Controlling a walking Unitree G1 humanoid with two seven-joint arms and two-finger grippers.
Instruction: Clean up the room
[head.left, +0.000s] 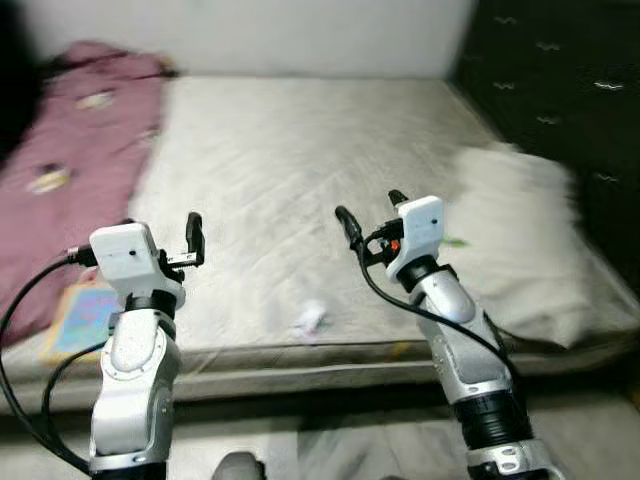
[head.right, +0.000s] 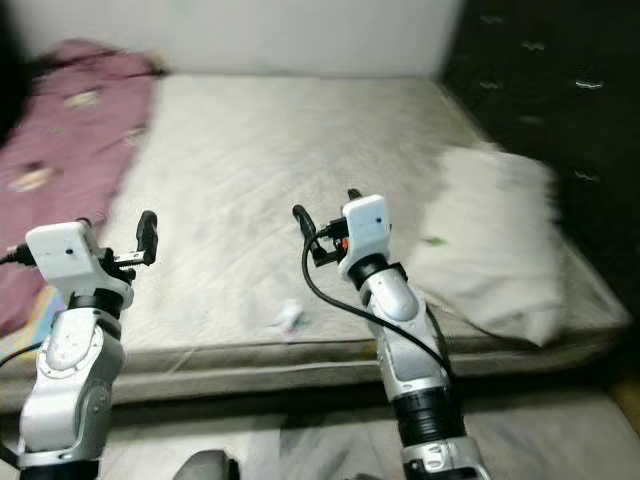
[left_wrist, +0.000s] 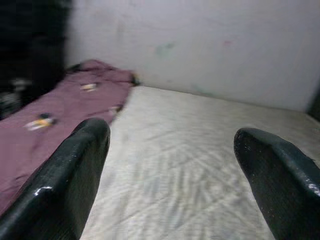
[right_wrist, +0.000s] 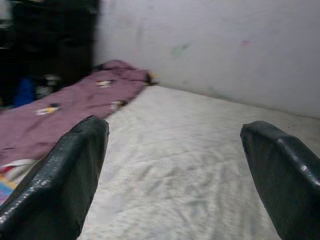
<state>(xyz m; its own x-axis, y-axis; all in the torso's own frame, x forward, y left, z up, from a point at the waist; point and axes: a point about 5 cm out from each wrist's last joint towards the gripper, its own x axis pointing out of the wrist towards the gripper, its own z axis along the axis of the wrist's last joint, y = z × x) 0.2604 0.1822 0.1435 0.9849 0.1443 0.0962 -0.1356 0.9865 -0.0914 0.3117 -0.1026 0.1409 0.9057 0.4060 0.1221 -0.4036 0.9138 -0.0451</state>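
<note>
A bare cream mattress (head.left: 300, 170) lies before me. A small crumpled white scrap (head.left: 310, 320) rests near its front edge, between my two arms. A purple blanket (head.left: 75, 150) covers the left side, and a colourful flat item (head.left: 82, 315) sits at its near end. My left gripper (head.left: 165, 238) is raised over the front left of the mattress, open and holding nothing. My right gripper (head.left: 372, 212) hovers over the front middle, open and empty as well. In the wrist views the left gripper's fingers (left_wrist: 75, 170) and the right gripper's fingers (right_wrist: 70, 170) stand wide apart over the sheet.
A white pillow (head.left: 520, 230) lies on the right side of the mattress. A dark cabinet (head.left: 560, 90) stands to the right of the bed. A pale wall (head.left: 250, 35) runs behind it. Grey floor (head.left: 330, 440) lies below the front edge.
</note>
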